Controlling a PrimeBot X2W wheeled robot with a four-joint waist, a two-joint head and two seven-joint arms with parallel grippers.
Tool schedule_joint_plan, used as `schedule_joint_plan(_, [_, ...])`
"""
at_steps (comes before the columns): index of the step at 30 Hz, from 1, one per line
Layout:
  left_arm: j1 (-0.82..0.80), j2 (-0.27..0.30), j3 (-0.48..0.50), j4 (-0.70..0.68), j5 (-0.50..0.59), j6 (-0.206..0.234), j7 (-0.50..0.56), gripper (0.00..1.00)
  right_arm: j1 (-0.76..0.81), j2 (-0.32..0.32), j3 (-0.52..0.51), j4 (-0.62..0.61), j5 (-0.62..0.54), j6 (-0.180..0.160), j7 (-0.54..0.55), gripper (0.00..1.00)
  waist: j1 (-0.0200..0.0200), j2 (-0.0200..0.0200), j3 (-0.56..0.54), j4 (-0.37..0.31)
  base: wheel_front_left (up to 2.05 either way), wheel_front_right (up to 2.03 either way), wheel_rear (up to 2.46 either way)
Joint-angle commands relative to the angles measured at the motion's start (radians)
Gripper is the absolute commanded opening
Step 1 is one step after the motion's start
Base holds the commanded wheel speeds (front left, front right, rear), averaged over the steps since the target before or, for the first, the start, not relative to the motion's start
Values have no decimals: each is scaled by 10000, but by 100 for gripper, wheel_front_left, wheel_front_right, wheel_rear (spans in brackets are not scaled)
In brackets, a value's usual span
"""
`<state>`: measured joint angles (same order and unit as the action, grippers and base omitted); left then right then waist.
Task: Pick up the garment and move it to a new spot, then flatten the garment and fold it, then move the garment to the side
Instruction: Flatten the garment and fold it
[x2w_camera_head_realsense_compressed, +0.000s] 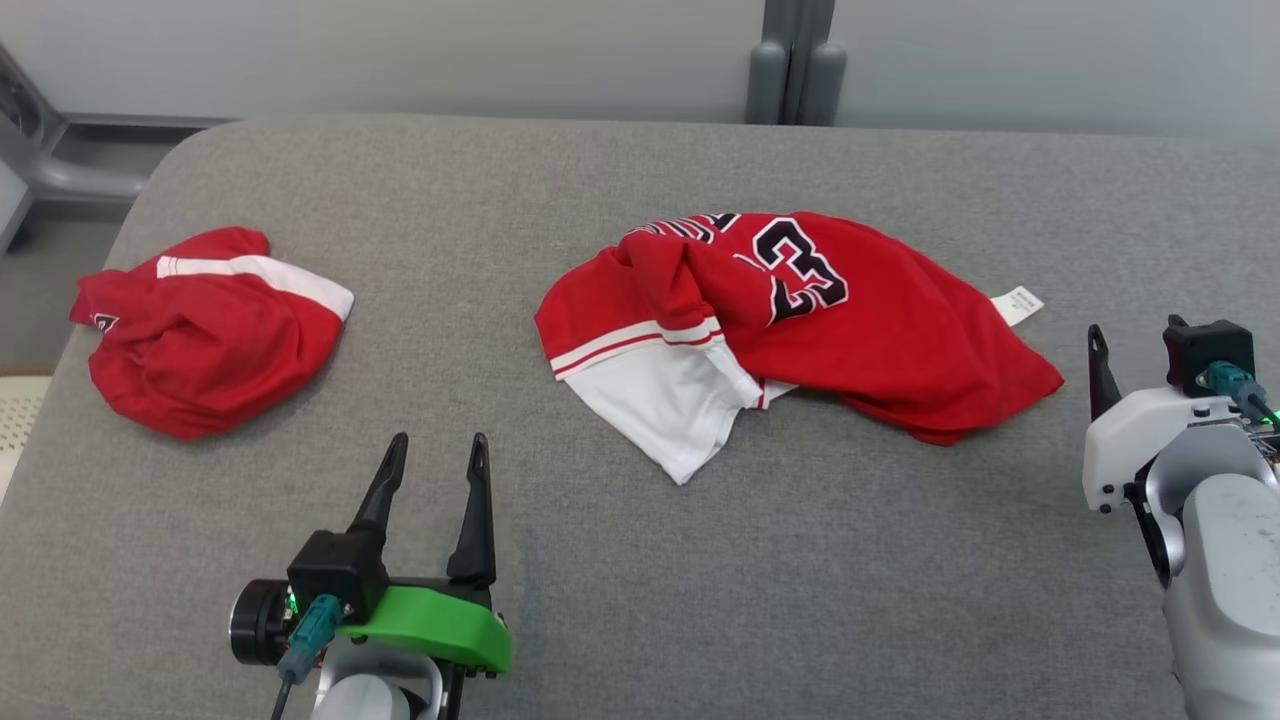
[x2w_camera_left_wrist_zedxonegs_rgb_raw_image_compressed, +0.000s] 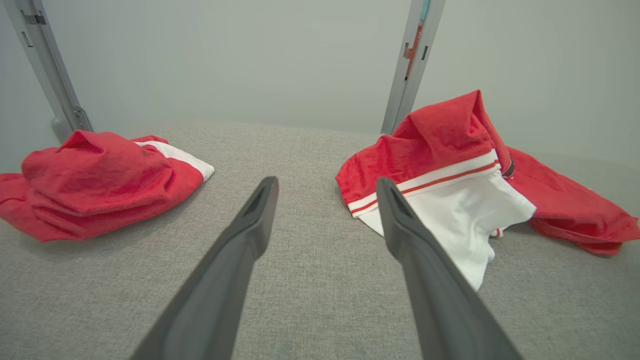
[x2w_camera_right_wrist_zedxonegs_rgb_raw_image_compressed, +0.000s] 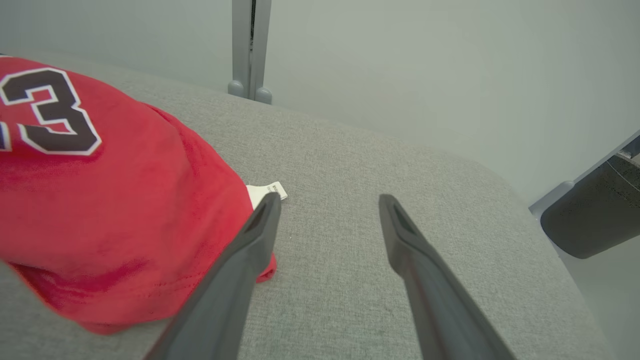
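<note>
Head view: garment (x2w_camera_head_realsense_compressed: 880, 340), second bundle (x2w_camera_head_realsense_compressed: 200, 350), left end effector (x2w_camera_head_realsense_compressed: 439, 445) and right end effector (x2w_camera_head_realsense_compressed: 1140, 345) wide.

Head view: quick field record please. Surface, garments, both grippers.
surface: grey padded table
centre: red jersey, crumpled, number 23 showing, white panel toward the robot, white tag at its right edge
left side: second red garment, bunched near the table's left edge
left arm: left gripper open, holding nothing, short of the jersey
right arm: right gripper open, holding nothing, near the jersey's right end
</note>
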<state>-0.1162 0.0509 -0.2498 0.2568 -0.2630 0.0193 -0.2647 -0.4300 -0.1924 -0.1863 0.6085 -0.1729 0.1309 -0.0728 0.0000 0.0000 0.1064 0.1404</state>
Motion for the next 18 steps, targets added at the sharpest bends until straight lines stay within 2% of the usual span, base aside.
schedule_joint_plan(1, [-202,-2,-2,-60,34,40,0,100,-219,-152,146,327,200,-2,169,100,0,0,626,498,0,0,0])
schedule_joint_plan(7, [-338,-3,-131,-61,-100,57,-2,100,-685,-648,1066,1720,1169,-2,1118,100,0,0,850,717,0,0,0])
schedule_joint_plan(16, [-243,-4,-222,-57,-151,68,0,100,-874,-1080,2791,2721,2731,2,1681,100,0,0,819,729,0,0,0])
schedule_joint_plan(17, [-251,-4,-232,-62,-147,64,-2,100,-918,-1104,2972,2743,2829,4,1652,68,0,0,825,726,0,0,0])
schedule_joint_plan(18, [-264,-4,-238,-69,-149,65,-2,100,-985,-1134,3198,2753,2985,4,1589,47,0,0,828,716,0,0,0])
